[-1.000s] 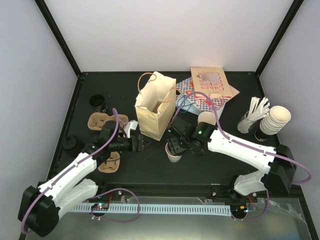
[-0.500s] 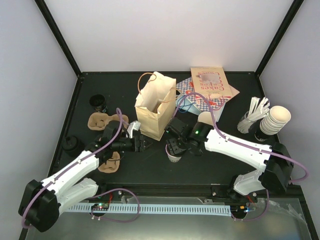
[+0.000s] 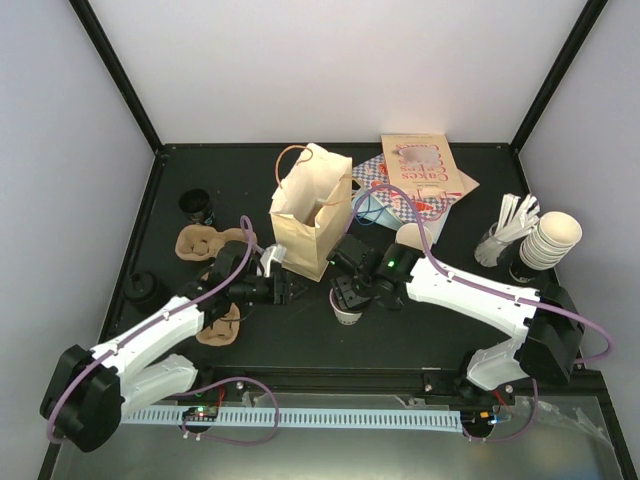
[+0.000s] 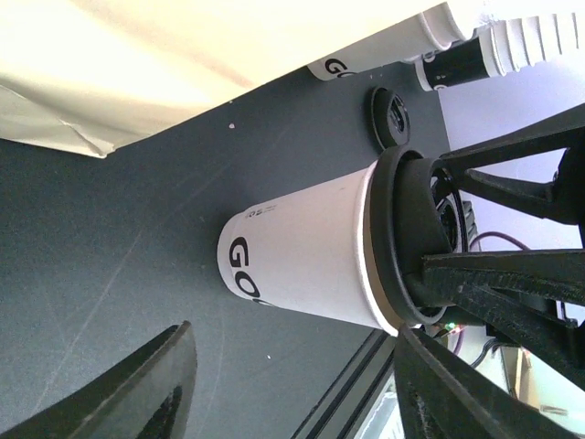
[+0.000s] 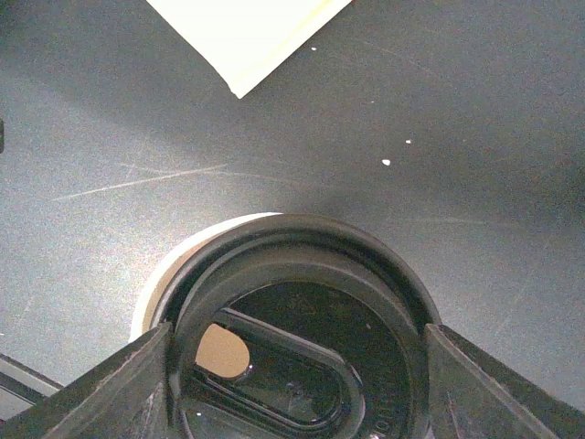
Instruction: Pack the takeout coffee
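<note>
The takeout coffee (image 3: 347,312) is a cream-white cup with a black lid. It stands upright on the dark table just in front of the tan paper bag (image 3: 310,215). My right gripper (image 3: 350,290) comes down on it from above. In the right wrist view its fingers (image 5: 137,375) press both sides of the lid (image 5: 302,302). My left gripper (image 3: 287,290) points at the cup from the left and is open. In the left wrist view the cup (image 4: 302,261) lies just beyond the left gripper (image 4: 292,334), outside its wide gap.
Two brown cup carriers (image 3: 200,242) (image 3: 222,325) lie by the left arm, with dark lids (image 3: 198,207) behind them. Stacked cups (image 3: 550,240) and stirrers (image 3: 510,225) stand at the right edge. Printed paper packaging (image 3: 420,175) lies to the right of the bag. A loose lid (image 4: 391,114) sits nearby.
My left gripper has slid right, closer to the cup, and its jaws have drawn in somewhat. The right gripper and the cup have barely moved.
</note>
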Action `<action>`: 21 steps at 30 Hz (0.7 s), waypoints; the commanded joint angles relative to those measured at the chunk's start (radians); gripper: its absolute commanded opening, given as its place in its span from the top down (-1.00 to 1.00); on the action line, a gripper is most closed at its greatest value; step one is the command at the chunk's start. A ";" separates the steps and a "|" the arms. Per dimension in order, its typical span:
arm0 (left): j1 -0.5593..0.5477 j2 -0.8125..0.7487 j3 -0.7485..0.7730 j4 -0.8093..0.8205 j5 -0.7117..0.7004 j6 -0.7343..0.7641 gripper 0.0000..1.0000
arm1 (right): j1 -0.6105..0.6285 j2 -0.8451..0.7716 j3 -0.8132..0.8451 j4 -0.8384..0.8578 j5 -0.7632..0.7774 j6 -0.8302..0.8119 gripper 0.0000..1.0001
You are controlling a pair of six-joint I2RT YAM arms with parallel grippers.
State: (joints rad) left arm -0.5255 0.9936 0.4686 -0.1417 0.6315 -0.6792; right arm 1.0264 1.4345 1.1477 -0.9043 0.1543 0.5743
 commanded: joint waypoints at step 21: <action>-0.088 0.067 0.001 0.111 -0.022 -0.042 -0.05 | 0.017 -0.038 -0.002 0.026 -0.034 -0.014 -0.44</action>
State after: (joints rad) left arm -0.6048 1.0653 0.4667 -0.0639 0.6285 -0.7151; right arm 1.0332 1.4281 1.1477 -0.8890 0.1188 0.5560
